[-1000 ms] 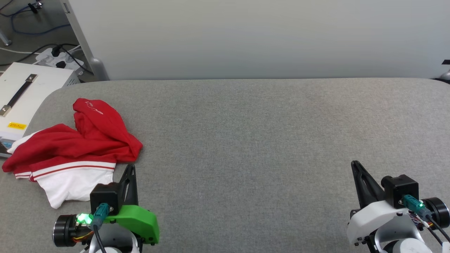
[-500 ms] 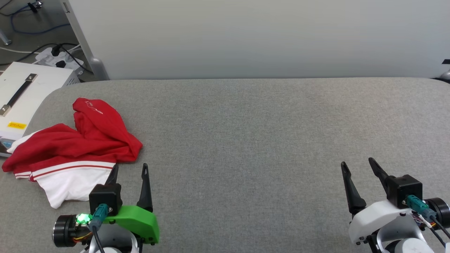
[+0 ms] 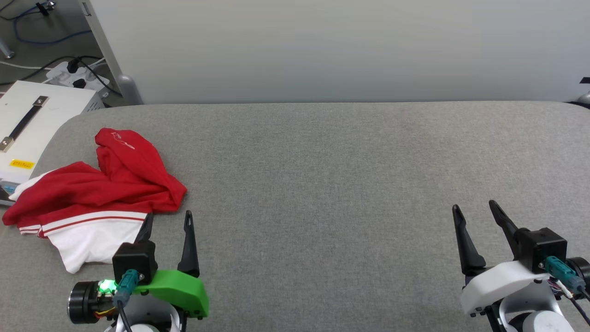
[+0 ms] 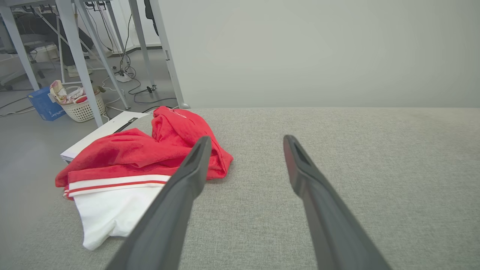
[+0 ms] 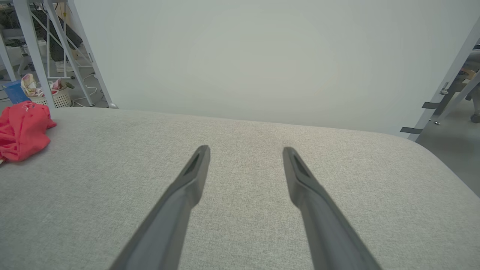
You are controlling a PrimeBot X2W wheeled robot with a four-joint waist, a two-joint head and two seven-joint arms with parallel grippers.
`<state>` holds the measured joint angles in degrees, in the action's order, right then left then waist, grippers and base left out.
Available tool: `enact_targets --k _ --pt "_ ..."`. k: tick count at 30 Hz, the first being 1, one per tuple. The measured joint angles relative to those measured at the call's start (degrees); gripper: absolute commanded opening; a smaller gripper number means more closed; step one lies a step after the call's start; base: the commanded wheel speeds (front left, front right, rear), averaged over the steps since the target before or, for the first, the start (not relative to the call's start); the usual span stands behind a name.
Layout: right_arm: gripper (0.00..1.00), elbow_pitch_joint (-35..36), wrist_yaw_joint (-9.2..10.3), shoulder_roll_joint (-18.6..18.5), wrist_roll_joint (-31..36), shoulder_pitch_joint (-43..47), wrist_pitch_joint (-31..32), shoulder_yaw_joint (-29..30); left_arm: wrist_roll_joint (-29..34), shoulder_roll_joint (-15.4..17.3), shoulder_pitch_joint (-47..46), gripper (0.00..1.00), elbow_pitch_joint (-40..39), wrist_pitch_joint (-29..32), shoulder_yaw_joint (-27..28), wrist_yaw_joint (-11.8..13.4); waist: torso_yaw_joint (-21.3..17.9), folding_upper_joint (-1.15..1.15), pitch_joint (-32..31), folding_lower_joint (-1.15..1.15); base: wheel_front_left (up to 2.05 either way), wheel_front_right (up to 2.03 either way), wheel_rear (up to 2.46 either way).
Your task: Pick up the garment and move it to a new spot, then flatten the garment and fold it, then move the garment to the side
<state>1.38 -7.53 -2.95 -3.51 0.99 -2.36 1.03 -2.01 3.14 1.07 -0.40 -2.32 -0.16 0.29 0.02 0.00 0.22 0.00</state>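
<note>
At the far left, beside the padded surface, sits a flat white hard-shelled case (image 3: 32, 120) with a black strap handle fixed by metal brackets and a small yellow label. Next to it, on the left end of the surface, lies the garment (image 3: 106, 184), a red jersey shirt with a white sleeve and red-and-white striped trim. It is crumpled into a soft, matte heap. The red folds bunch up toward the back, while the smooth white sleeve spreads flat toward the robot. In the head view its left edge overlaps the case.

Just right of the sleeve is the left gripper (image 3: 168, 216), two long, tapering black fingers on a glossy green plastic housing. Its jaws are spread wide and hold nothing. In the left wrist view (image 4: 243, 140) one finger crosses in front of the garment (image 4: 142, 150); I cannot tell whether it touches the cloth.

The grey fabric-covered table (image 3: 322, 175) stretches on to the right, finely woven and slightly speckled, with rounded corners. Behind it stands a smooth pale grey panel (image 3: 322, 46).

At the far right the right gripper (image 3: 474, 205) has the same dark pointed fingers on a white moulded shell. It is also parted and empty over bare fabric (image 5: 245, 150), well apart from the garment (image 5: 22, 131).
</note>
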Motion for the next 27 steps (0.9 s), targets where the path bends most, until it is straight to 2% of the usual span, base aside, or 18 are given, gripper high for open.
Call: enact_targets --k 27 --pt "1.0 1.8 0.0 0.0 -3.4 1.2 -3.2 0.4 -1.6 0.0 0.0 1.0 -0.2 -3.2 -0.8 0.2 0.0 0.0 0.0 0.0 0.0 0.0 0.0"
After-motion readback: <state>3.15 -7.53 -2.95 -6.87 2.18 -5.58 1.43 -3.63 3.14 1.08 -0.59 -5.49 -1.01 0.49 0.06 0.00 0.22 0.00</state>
